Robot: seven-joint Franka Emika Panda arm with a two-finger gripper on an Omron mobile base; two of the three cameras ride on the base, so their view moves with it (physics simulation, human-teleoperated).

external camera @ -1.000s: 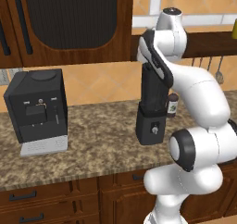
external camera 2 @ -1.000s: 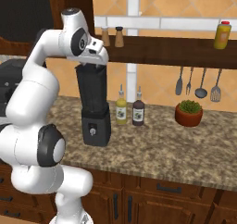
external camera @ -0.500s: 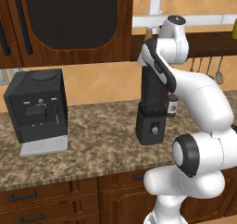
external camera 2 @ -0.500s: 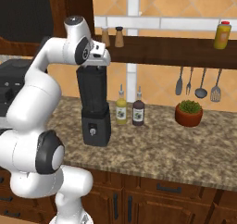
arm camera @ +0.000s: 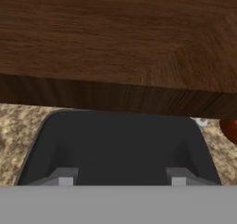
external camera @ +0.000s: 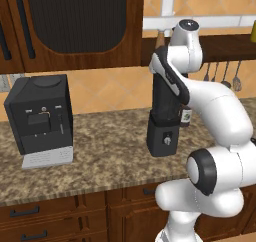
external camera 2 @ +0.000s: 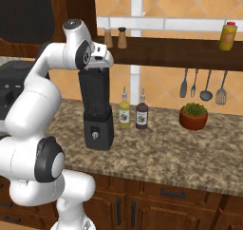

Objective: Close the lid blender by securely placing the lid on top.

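Note:
The tall black blender (external camera: 163, 117) (external camera 2: 97, 111) stands upright on the granite counter, knob facing front. My gripper (external camera 2: 97, 69) (arm camera: 121, 180) sits right at the top of its jar, under the white hand. In the hand view the dark lid (arm camera: 119, 144) lies flat just below, and the two fingertips (arm camera: 65, 179) stand well apart over it. The lid spreads wider than the gap between them. Whether the fingers still press on it is unclear. In the left base view the arm's forearm covers the top of the jar.
A boxy black coffee machine (external camera: 42, 113) stands at the counter's left. Two bottles (external camera 2: 124, 112) and a potted plant (external camera 2: 193, 116) stand right of the blender. A wooden shelf (external camera 2: 180, 51) (arm camera: 120, 42) runs close behind the hand, with utensils (external camera 2: 201, 84) hanging below it.
The arm's upper joint has dropped a little, while the hand stays at the jar top. The blender has not moved.

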